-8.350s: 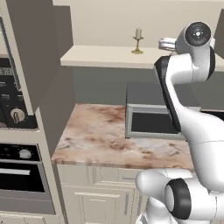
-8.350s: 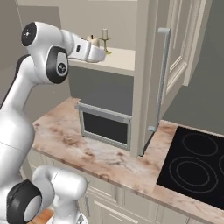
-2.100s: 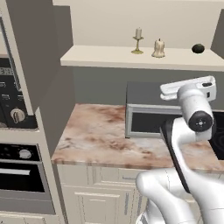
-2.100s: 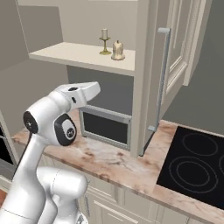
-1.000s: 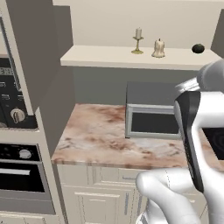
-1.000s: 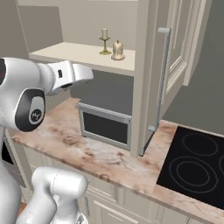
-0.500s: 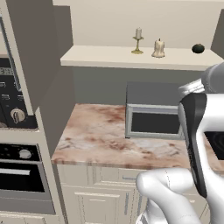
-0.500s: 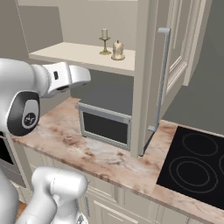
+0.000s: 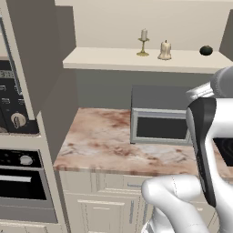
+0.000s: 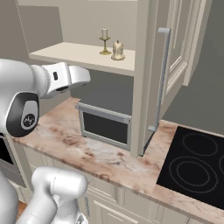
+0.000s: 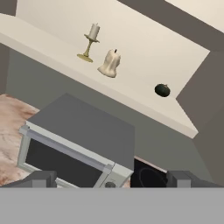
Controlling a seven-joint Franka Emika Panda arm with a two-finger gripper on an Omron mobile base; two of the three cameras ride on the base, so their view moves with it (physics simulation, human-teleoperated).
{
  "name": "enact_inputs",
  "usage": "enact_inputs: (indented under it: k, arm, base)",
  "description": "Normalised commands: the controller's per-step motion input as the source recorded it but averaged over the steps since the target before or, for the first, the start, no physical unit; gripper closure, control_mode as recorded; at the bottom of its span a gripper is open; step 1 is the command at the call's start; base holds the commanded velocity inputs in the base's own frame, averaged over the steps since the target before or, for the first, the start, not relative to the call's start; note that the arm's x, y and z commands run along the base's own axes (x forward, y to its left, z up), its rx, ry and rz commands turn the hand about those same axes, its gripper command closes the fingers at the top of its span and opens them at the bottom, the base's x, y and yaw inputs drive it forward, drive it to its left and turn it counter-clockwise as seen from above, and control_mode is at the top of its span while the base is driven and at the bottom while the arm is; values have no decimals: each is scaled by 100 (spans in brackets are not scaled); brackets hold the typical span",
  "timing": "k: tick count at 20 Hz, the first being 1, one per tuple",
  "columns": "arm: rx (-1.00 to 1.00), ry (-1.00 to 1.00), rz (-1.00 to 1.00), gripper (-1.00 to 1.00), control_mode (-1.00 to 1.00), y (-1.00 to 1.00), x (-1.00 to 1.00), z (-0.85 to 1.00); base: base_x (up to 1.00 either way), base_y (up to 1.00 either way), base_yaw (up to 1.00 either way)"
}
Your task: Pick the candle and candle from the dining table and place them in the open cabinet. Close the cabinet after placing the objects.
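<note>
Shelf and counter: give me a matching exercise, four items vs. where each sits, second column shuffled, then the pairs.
Items
1. candle on brass candlestick
2. stubby cream candle
3. small dark round object
4. microwave

Places
A. on the marbled counter, under the shelf
B. on the shelf, between the other two shelf items
C. on the shelf, farthest towards the open cabinet door
D. on the shelf, farthest from the cabinet door

Pairs: 1-D, 2-B, 3-C, 4-A

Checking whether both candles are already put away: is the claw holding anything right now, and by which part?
Nothing is held. The claw is open and empty, while the brass-stick candle and the stubby candle stand side by side on the cabinet shelf.
</note>
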Motion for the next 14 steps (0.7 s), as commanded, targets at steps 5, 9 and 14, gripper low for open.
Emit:
enact_inputs:
  k: [5,9,14]
  arm:
    - [0,0,0,-100,100,0,-2,0]
    - [0,0,0,-100,100,0,0,0]
    - [0,0,0,-100,100,0,0,0]
  base:
    - [-10,0,0]
    - [-35,0,-6]
    - [-21,0,-12]
